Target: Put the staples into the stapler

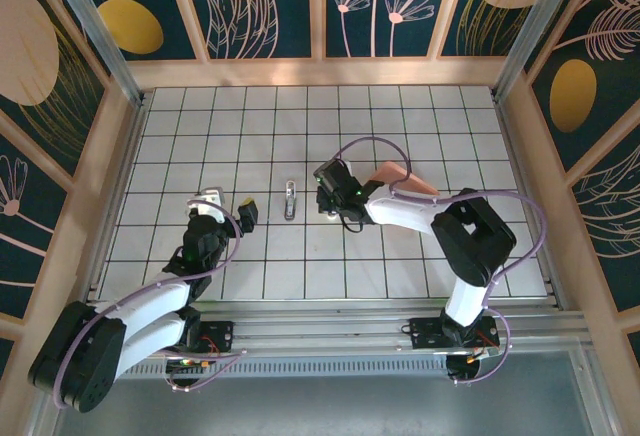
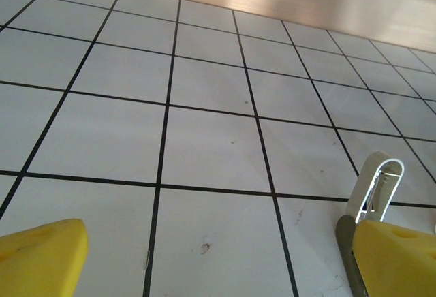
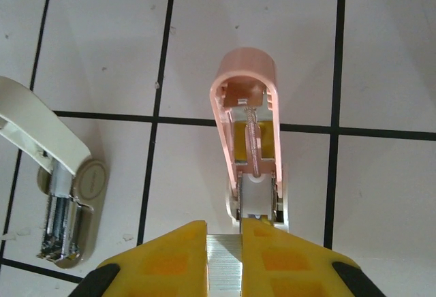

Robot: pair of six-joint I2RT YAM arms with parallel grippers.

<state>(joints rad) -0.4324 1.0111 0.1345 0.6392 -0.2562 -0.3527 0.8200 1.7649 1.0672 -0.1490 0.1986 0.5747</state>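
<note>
White tiled table [image 1: 420, 116] with black grid lines, closed in by walls [image 1: 260, 6] painted with flowers. Near the middle of the table, far from every edge: the stapler [image 1: 290, 199], lying open, white lid [image 3: 41, 127] tilted up off the grey metal rail [image 3: 61, 225]. Just to its left, the left gripper [image 1: 230, 207], yellow fingers [image 2: 41, 259] spread wide apart, nothing between them, one finger just beside the stapler. On the other side, the right gripper [image 1: 330, 188], fingers pressed together on the staples [image 3: 225, 266], a ribbed silvery strip. Just ahead of those fingertips, a second stapler, pink, with a spring inside, standing open with its lid tilted up.
</note>
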